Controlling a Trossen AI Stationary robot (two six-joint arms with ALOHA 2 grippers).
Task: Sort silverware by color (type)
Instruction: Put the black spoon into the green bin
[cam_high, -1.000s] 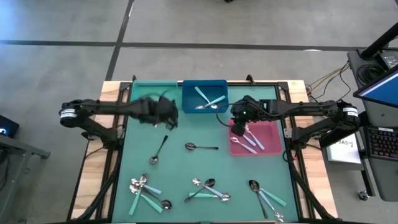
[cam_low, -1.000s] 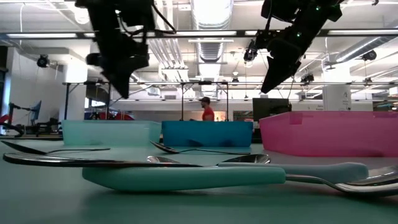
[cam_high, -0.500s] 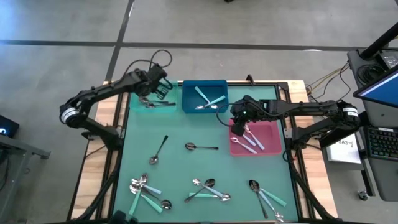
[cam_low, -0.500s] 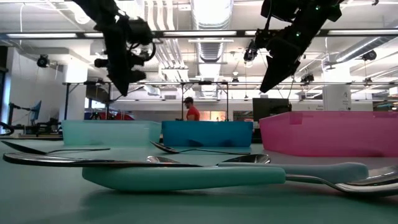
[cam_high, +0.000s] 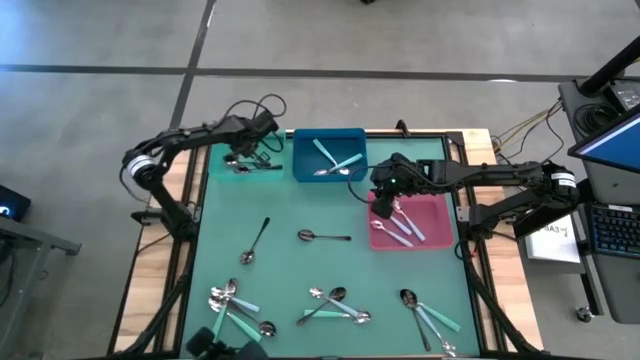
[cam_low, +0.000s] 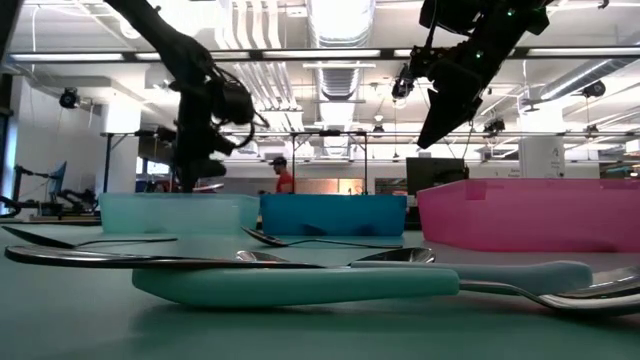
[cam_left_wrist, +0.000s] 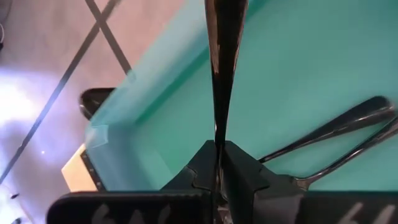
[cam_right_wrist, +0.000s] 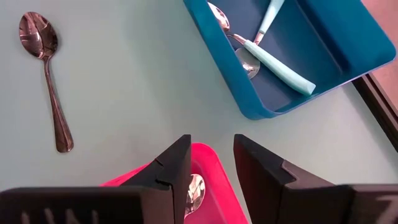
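The left gripper (cam_high: 262, 133) hangs over the turquoise bin (cam_high: 215, 168), fingers pinching a dark spoon (cam_left_wrist: 221, 68) by its handle. Two more dark spoons (cam_left_wrist: 336, 127) lie inside that bin. The right gripper (cam_right_wrist: 211, 177), fingers spread and empty, hovers over the pink bin (cam_high: 438, 222), beside the blue bin (cam_high: 328, 137).

Three bins stand along the mat's (cam_high: 300, 270) far edge: the left bin (cam_high: 222, 172) at the far left corner, the middle bin (cam_high: 329, 153) just beside it, and the right bin (cam_high: 435, 220) set nearer, toward the right edge. The left gripper (cam_high: 243, 157) hangs over the left bin, pinching a spoon (cam_left_wrist: 222, 68) above two spoons (cam_left_wrist: 348, 134) lying inside. The right gripper (cam_high: 382, 207) hovers over the right bin's left end. Single spoons (cam_high: 325, 237) lie mid-mat; spoon clusters (cam_high: 235, 310) line the near edge
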